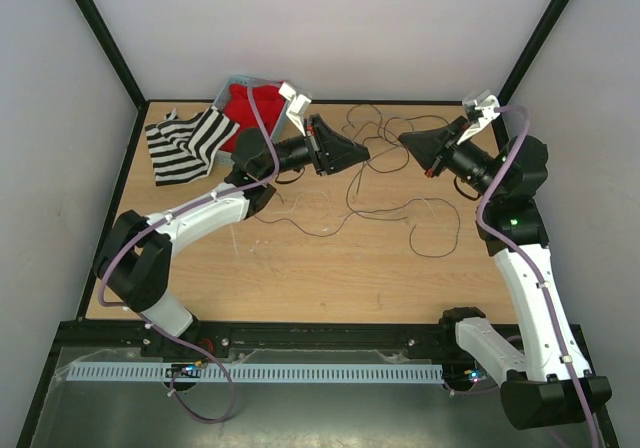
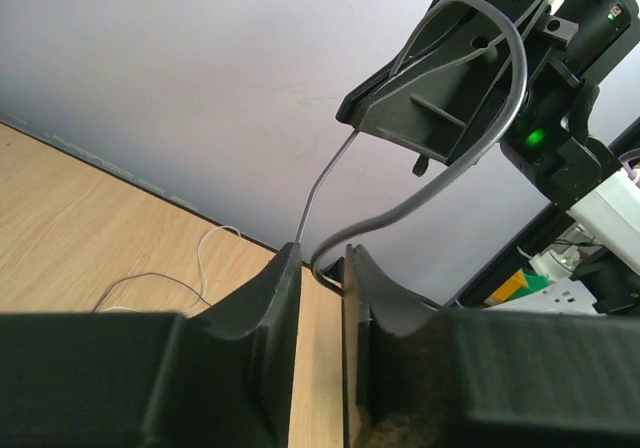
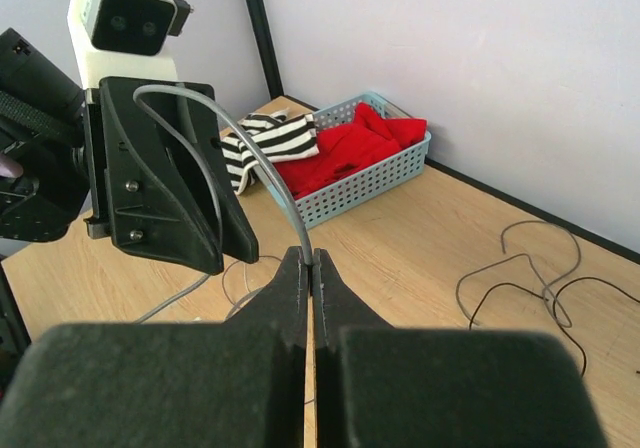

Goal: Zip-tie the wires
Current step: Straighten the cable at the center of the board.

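Note:
The zip tie (image 3: 272, 180) is a pale strip arching in the air between my two grippers; in the left wrist view it (image 2: 522, 68) loops up to the right gripper (image 2: 430, 98) and back down. My right gripper (image 3: 311, 256) is shut on one end of it. My left gripper (image 2: 322, 253) stands narrowly apart with the strip's other part caught between its fingertips. Both grippers (image 1: 365, 154) (image 1: 403, 139) face each other above the table's far middle. The wires (image 1: 385, 183) lie in dark loops on the table below them, also in the right wrist view (image 3: 530, 278).
A blue basket (image 1: 232, 80) with red cloth (image 1: 255, 103) stands at the back left, a striped cloth (image 1: 185, 143) beside it. More wire loops (image 1: 435, 230) lie right of centre. A pale strand (image 2: 200, 258) lies near the back wall.

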Robot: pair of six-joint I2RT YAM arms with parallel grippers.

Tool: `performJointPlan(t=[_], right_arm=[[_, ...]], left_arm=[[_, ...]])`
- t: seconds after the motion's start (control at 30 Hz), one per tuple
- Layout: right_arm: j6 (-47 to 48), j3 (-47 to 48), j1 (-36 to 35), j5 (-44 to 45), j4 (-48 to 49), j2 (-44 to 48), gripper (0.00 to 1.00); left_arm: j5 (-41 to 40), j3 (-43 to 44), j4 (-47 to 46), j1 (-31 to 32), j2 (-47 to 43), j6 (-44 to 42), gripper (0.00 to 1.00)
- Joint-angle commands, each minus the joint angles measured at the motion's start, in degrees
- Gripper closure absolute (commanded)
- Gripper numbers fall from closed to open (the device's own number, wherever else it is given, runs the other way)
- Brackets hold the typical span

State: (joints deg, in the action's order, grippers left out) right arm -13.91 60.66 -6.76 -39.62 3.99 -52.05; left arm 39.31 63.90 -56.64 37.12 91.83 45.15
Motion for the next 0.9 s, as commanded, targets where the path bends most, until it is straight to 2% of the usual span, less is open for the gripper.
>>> performJointPlan(t=[0.0,0.07,0.1,0.17,0.27,0.37,0.5,0.63,0.7,0.87], right_arm=[[1.7,0.1,0.0,1.4,0.4,0.8,1.0],[4.1,0.8,0.0,3.3,-3.2,0.7,1.0],[5.8,1.6,0.0,5.5,-5.1,0.7,1.0],[9.9,3.1,0.0,12.5,-10.8,0.4,1.0],[14.8,4.7,0.0,28.4,-17.2,-0.2,1.0],[19.1,5.1,0.0,43.1,-20.0,-1.5,1.0],[23.8,5.0,0.0,59.0,-21.1,-4.0,1.0],[26.6,3.6,-1.2,66.7,-21.7,-7.1,1.0],[27.3,1.6,-3.1,69.4,-21.7,-9.3,1.0],[24.5,-0.4,-12.6,74.4,-22.0,-19.7,1.0]], left_arm=[[-1.2,1.1,-2.9,0.2,-0.5,-2.2,0.83],[-1.5,0.6,-2.7,0.0,-0.7,-3.6,0.98],[-1.5,0.4,-2.2,-0.3,-1.0,-4.1,1.0],[-1.5,0.2,1.0,-1.1,-2.0,-5.5,1.0],[-0.9,1.5,12.3,-1.5,-3.9,-11.4,1.0],[-0.2,3.2,22.0,-0.4,-4.4,-18.3,1.0],[1.7,6.3,29.3,1.9,-1.2,-21.6,1.0],[4.1,9.0,37.1,3.0,3.5,-23.4,1.0],[2.6,9.3,43.0,3.0,5.0,-25.5,1.0],[-1.8,9.3,56.9,2.3,7.0,-31.6,1.0]])
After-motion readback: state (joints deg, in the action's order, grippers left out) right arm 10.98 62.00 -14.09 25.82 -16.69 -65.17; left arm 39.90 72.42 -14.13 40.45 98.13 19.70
